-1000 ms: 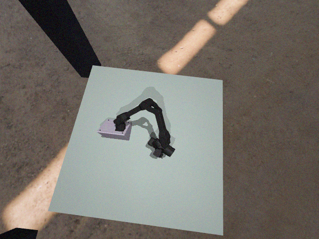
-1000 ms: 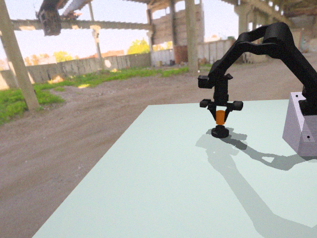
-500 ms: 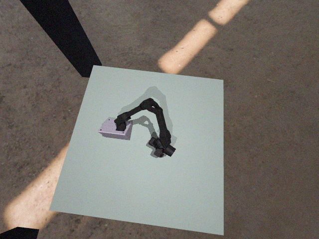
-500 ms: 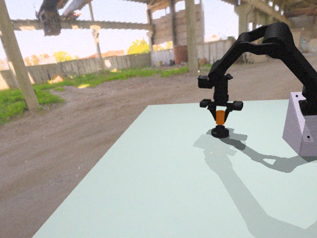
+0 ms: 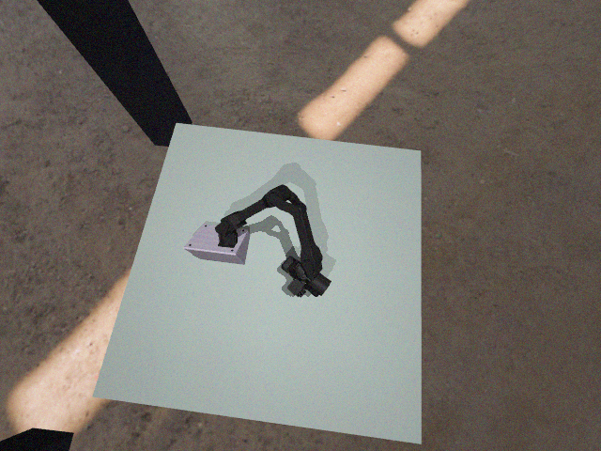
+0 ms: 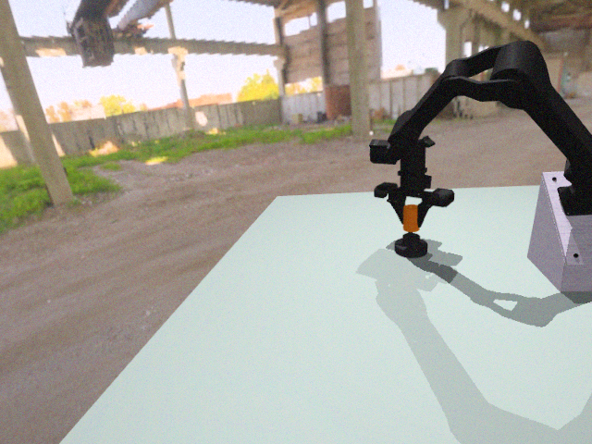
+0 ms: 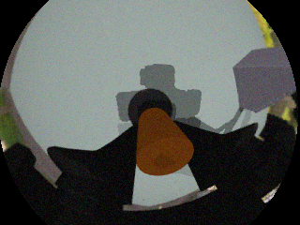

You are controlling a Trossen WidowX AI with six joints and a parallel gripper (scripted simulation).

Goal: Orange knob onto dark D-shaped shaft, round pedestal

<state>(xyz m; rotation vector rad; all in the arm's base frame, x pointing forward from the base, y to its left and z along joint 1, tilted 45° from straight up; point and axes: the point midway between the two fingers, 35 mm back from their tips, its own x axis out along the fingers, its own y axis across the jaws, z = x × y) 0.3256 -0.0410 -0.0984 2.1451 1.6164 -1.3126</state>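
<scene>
The orange knob (image 6: 411, 218) (image 7: 161, 145) is upright between the fingers of my gripper (image 6: 411, 220), which is shut on it. The round dark pedestal (image 6: 411, 248) (image 7: 150, 96) stands on the table right below the knob. In the exterior view the knob's lower end is at the top of the dark shaft (image 6: 411, 234), clearly above the pedestal's wide base. Whether the shaft's tip is inside the hole cannot be told. The shaft's flat side and the knob's hole are hidden. In the top view the arm's wrist hides the knob and pedestal.
The pale table (image 5: 271, 349) (image 6: 287, 334) carries the arm's light purple base block (image 5: 216, 255) (image 6: 545, 239) (image 7: 264, 80), off to one side of the pedestal. Shadows of the arm lie around the pedestal.
</scene>
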